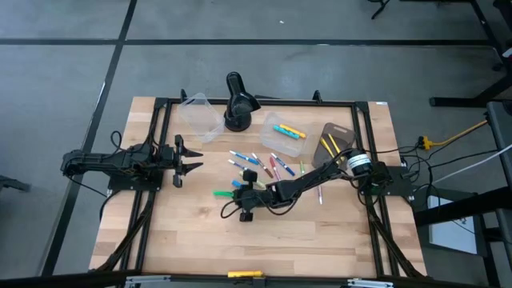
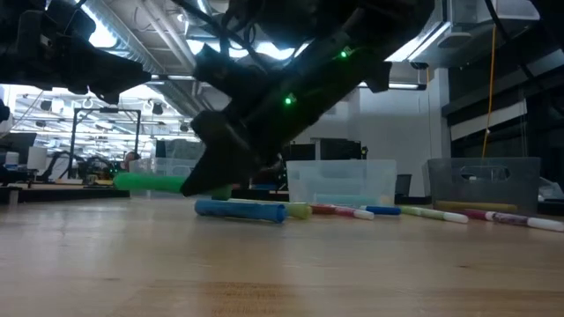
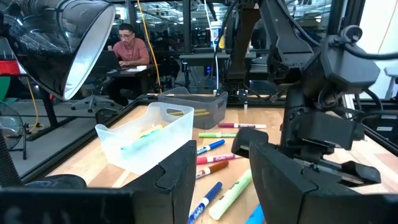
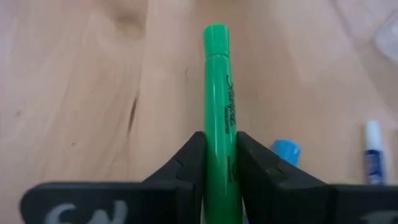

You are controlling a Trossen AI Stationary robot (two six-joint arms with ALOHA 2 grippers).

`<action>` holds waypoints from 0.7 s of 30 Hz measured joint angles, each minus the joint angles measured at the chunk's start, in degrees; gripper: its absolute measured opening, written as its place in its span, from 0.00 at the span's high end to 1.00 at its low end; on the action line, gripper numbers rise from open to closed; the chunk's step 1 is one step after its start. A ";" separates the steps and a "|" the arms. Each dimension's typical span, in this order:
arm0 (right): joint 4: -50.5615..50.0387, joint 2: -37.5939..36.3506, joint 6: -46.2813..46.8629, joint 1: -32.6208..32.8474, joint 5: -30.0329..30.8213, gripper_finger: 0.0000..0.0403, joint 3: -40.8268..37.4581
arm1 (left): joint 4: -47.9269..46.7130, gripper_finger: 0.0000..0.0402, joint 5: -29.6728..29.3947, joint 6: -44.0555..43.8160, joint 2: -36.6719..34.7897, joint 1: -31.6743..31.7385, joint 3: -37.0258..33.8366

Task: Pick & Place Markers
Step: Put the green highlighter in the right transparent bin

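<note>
Between its fingers, the right pincer [image 4: 219, 168] is clenching a green marker [image 4: 219, 106], script legible only up close. Overhead, the left pincer [image 1: 190, 158] is waiting released at the bench [image 1: 176, 240] edge.

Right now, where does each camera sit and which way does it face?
High view: overhead, looking straight down; shows both arms, left tool waiting open.
Low view: at tabletop height, looking across; right arm leans in from above.
Left wrist view: on the left arm, facing the clear tub; own fingers show.
Right wrist view: on the right arm, facing the wood; right tool clamps the green marker.
Shared: the green marker shows in high, low and right wrist views.
</note>
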 joint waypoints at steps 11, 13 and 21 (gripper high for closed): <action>0.94 -4.63 -5.79 -1.01 0.01 0.82 0.07 | 0.00 0.64 0.00 0.00 0.02 0.00 0.01; 1.10 -5.62 -6.44 -1.41 -0.45 0.82 0.07 | 0.00 0.64 0.00 0.00 0.02 -0.01 0.02; 3.32 -7.77 -10.10 -1.83 -1.61 0.82 0.11 | 0.00 0.64 0.00 -0.01 0.01 0.00 0.00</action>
